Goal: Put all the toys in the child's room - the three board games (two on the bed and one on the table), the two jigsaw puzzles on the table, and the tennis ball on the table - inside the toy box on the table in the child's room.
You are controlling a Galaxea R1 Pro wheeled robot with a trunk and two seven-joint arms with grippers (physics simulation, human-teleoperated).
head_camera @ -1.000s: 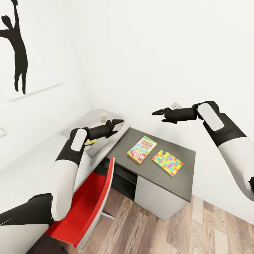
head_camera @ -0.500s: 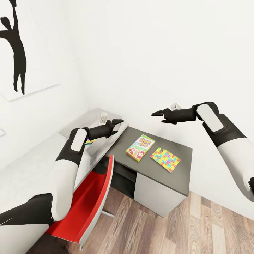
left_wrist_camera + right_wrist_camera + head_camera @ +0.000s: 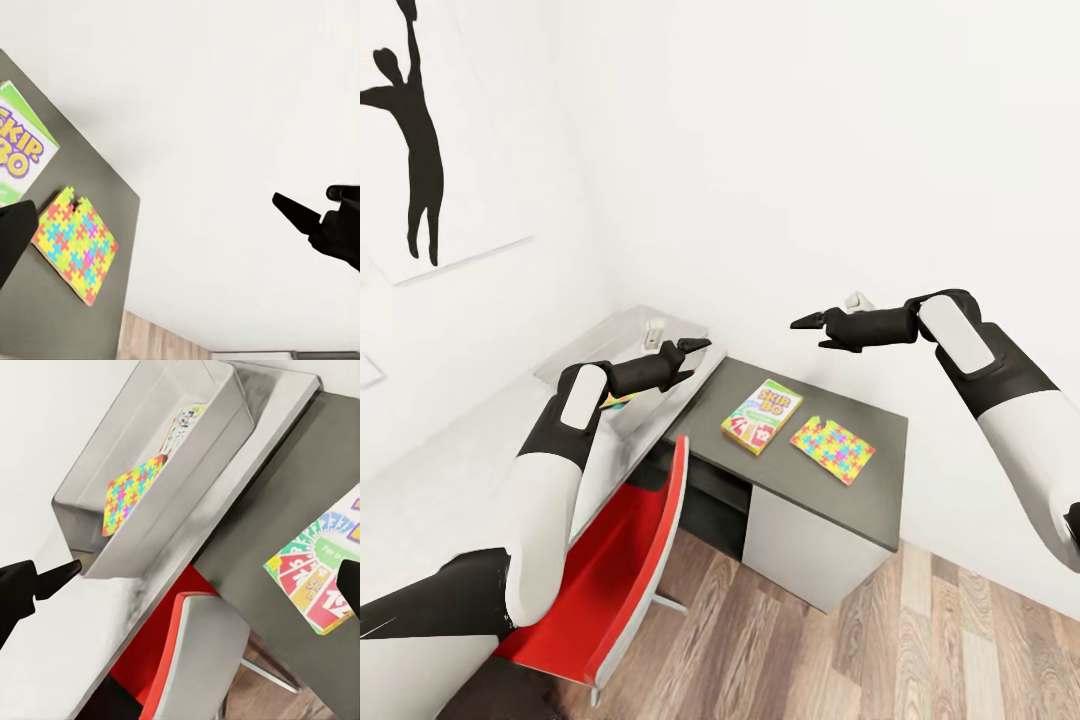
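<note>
Head view. The left gripper (image 3: 682, 362) and the right gripper (image 3: 812, 326) both hang in the air above the table (image 3: 880, 440), and neither holds anything. The right gripper's two fingers stand apart, as the right wrist view confirms with one dark finger at each side of its picture. The left gripper's fingers also appear spread, with one tip above the other.

On the dark side unit of the table lie two things side by side and apart: a board game (image 3: 761, 416) with a green and white cover, and a jigsaw puzzle (image 3: 832, 449) at about 4 o'clock from it. The toy box (image 3: 565, 358) sits on the pale desk top at about 10 o'clock from the board game, beyond the left gripper. In the right wrist view the toy box (image 3: 217, 405) already holds a second jigsaw puzzle (image 3: 133, 492) and what looks like another flat game box (image 3: 178, 424) further in.

Key relation. The board game lies at about 5 o'clock from the left gripper and at about 7 o'clock from the right gripper, below both. Its long axis runs roughly from 1 to 7 o'clock. The jigsaw puzzle lies almost at 6 o'clock from the right gripper. In the picture the left gripper seems slightly nearer the board game, and the right gripper clearly nearer the jigsaw puzzle. A red chair (image 3: 622, 560) stands below the left arm, against the desk edge.
</note>
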